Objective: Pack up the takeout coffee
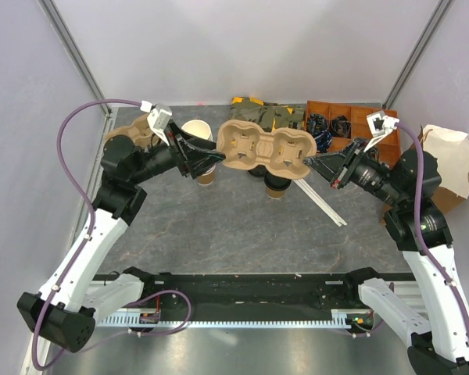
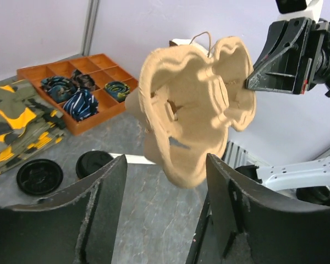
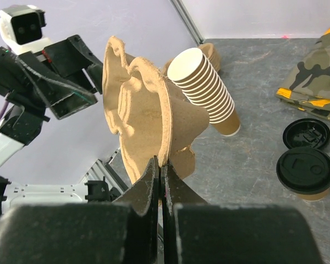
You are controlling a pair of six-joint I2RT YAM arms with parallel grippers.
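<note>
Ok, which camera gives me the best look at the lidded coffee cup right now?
Right wrist: the lidded coffee cup stands clear, lid and brown wall both visible. From the top only its far edge is hidden beneath the cup carrier. Left wrist shows two black lids; which one is the cup is unclear.

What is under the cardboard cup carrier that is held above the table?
The takeout coffee stands below the cup carrier; in the top view only its far edge is covered, the rest shows.
</note>
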